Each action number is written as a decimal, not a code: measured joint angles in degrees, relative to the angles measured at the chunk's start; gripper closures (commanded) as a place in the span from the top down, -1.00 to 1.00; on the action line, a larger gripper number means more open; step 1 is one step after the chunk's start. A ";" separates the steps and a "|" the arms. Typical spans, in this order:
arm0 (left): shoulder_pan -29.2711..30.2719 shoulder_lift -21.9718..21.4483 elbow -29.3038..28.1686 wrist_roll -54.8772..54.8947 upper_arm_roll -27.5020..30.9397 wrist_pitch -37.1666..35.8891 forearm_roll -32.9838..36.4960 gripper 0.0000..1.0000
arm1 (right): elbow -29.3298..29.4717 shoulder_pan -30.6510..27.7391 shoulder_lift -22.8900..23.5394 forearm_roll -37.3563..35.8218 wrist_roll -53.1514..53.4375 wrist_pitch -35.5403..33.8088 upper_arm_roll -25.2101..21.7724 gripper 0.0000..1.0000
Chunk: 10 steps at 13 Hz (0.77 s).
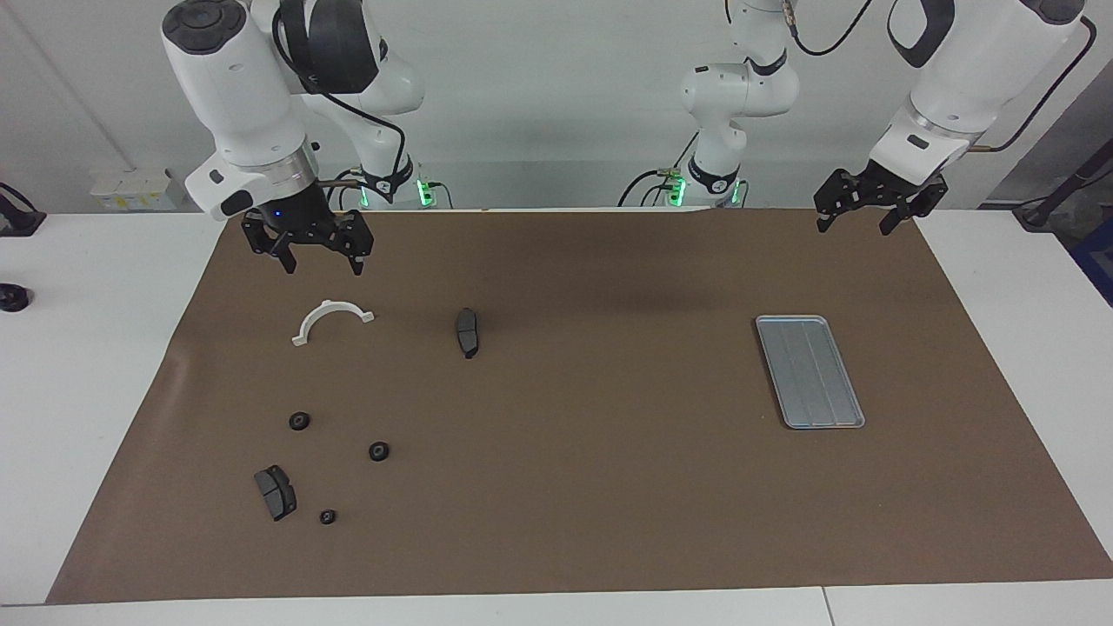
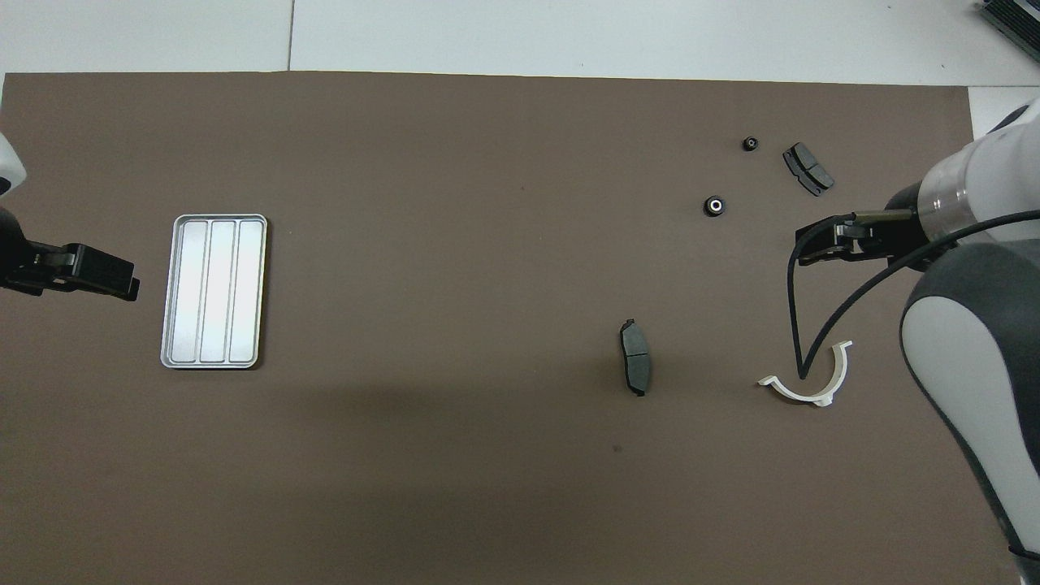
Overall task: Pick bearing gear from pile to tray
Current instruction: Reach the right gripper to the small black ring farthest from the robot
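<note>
The pile lies at the right arm's end of the brown mat. It holds three small black gears [image 1: 299, 421] [image 1: 378, 451] [image 1: 327, 516], two dark brake-pad pieces [image 1: 275, 492] [image 1: 467, 332] and a white half-ring bracket [image 1: 331, 320]. The overhead view shows two gears [image 2: 714, 205] [image 2: 751, 144]; my right arm hides the third. The silver tray [image 1: 809, 371] [image 2: 214, 291] lies empty at the left arm's end. My right gripper [image 1: 322, 263] [image 2: 812, 246] hangs open and empty over the mat beside the bracket. My left gripper [image 1: 855, 228] [image 2: 114, 280] hangs open and empty over the mat's edge beside the tray.
The brown mat [image 1: 609, 487] covers most of the white table. The bracket [image 2: 812, 382] and the brake pads [image 2: 636, 367] [image 2: 808, 168] also show in the overhead view. A small black object [image 1: 12, 297] sits on the bare table past the right arm's end of the mat.
</note>
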 measured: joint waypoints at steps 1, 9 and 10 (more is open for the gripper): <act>0.00 0.00 0.00 0.00 0.00 0.00 0.00 1.00 | -0.01 0.00 0.00 0.00 0.00 0.03 0.00 1.00; 0.00 0.00 0.00 0.00 0.00 0.00 0.00 1.00 | -1.06 -0.01 -0.07 0.02 0.00 0.96 -0.01 1.00; 0.00 0.00 0.00 0.00 0.00 0.00 0.00 1.00 | -1.50 0.06 -0.13 0.02 0.00 1.08 0.01 1.00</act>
